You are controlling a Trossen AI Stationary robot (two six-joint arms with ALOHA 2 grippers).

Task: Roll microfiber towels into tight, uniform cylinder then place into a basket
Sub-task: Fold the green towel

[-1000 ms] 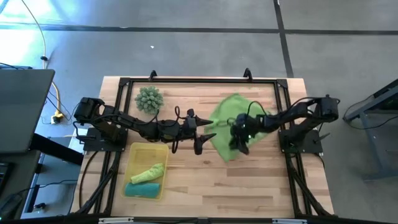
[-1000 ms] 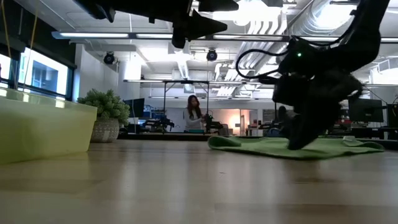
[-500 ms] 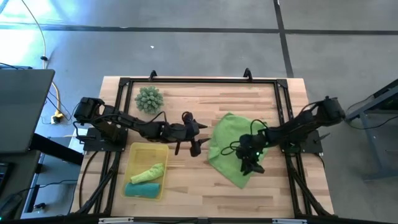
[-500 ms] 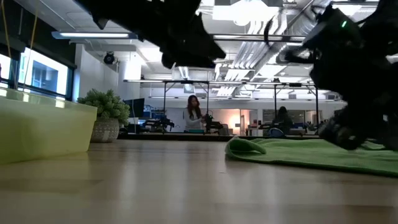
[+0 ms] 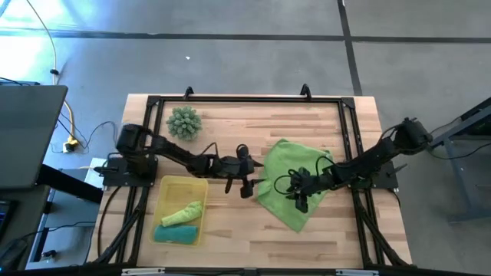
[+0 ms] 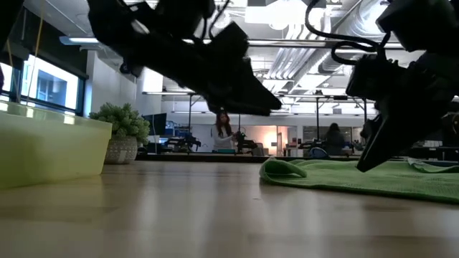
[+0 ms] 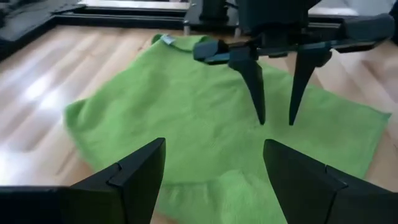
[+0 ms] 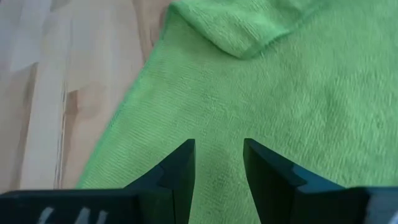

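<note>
A lime green towel (image 5: 284, 172) lies spread flat on the wooden table, right of centre, with one corner folded over (image 8: 242, 34). My right gripper (image 5: 301, 201) stands open over the towel's near part, fingers slanting down, with only flat cloth showing between them (image 8: 217, 155). My left gripper (image 5: 244, 186) hangs open and wide just left of the towel's left edge (image 7: 81, 115), above the table. The yellow basket (image 5: 163, 188) at the near left holds a rolled lime towel (image 5: 184, 211) and a teal towel (image 5: 175, 233). My right gripper's fingertips (image 7: 261, 118) point down at the middle of the spread towel, right at its surface. I cannot tell whether they touch the cloth. Nothing is pinched between them.
A spiky pale-green potted plant sits at the far left of the table. A black frame (image 5: 245, 100) runs around the table's far edge and sides. Bare wood (image 5: 230, 222) lies between the basket and the towel.
My right gripper has swung toward the table's near edge, and the lime towel has slid that way with it and lies flatter. My left gripper has come down toward the table and tipped downward beside the towel's left edge.
</note>
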